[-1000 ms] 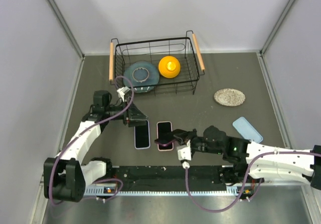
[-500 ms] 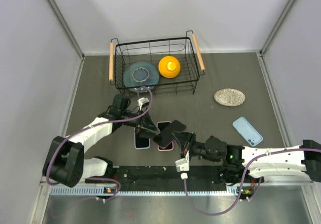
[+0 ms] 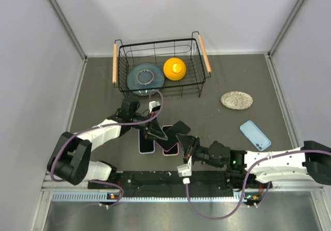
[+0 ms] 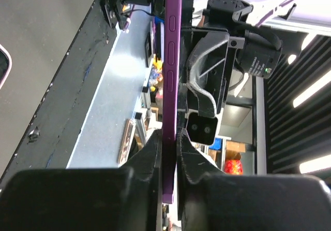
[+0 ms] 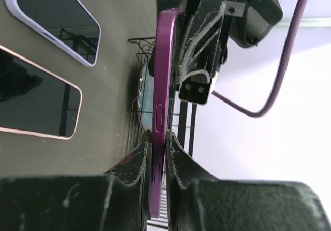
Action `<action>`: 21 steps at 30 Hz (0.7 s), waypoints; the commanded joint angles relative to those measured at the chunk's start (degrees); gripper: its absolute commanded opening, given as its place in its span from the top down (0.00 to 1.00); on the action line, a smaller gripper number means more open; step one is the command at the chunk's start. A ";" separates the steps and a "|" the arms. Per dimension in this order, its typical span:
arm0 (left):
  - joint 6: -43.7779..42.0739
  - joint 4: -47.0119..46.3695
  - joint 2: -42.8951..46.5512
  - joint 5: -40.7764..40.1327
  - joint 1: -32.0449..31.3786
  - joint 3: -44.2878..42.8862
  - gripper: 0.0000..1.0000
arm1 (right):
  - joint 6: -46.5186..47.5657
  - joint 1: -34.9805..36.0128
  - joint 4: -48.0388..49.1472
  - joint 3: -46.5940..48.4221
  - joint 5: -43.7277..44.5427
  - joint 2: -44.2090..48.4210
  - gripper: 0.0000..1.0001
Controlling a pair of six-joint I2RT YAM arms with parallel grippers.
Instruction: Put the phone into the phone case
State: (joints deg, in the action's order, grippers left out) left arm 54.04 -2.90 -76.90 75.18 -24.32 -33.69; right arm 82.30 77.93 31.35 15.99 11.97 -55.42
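A dark desk (image 3: pixel 232 75) sits inside pale enclosure walls, with both arms reaching in from its near edge and meeting just ahead of their bases.

The left end effector (image 4: pixel 169 140) is clenched on one end of the purple phone (image 4: pixel 172 60). Its wrist view shows the handset edge-on, pinched flat between the two pads with the side buttons facing out. The right end effector (image 5: pixel 158 138) is clamped on the opposite end in the same way, so the phone hangs in the air as a bridge between the two, clear of the desk. This double hold looks like a handover or a regrasp. One arm steadies the phone so the other can take a better purchase for seating it.

On the desk lie two handsets face up, side by side. One is lavender-rimmed (image 5: pixel 51 18) and the other, under the raised phone, pink-rimmed (image 5: pixel 36 96), and neither is touched.

Well off to the right lies a light blue phone case (image 3: pixel 254 134), flat and at an angle. It is probably the target, and it is within the right arm's reach rather than the left's.

Further back stands a wire basket (image 3: pixel 176 88) holding a blue plate (image 3: pixel 139 78) and an orange object (image 3: pixel 174 69). A speckled disc (image 3: pixel 236 100) lies to the basket's right, playing no part here.

The phone is not yet in any case.
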 commanded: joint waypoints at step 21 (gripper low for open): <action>-18.18 22.75 4.13 -23.11 0.23 -16.13 1.00 | -58.44 2.23 -22.72 15.45 9.81 3.13 0.36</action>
State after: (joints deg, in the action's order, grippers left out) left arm 41.23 14.39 -76.18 60.77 -24.34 -45.23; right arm 48.45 79.40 12.99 23.99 13.56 -53.23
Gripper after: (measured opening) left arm 0.098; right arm 0.648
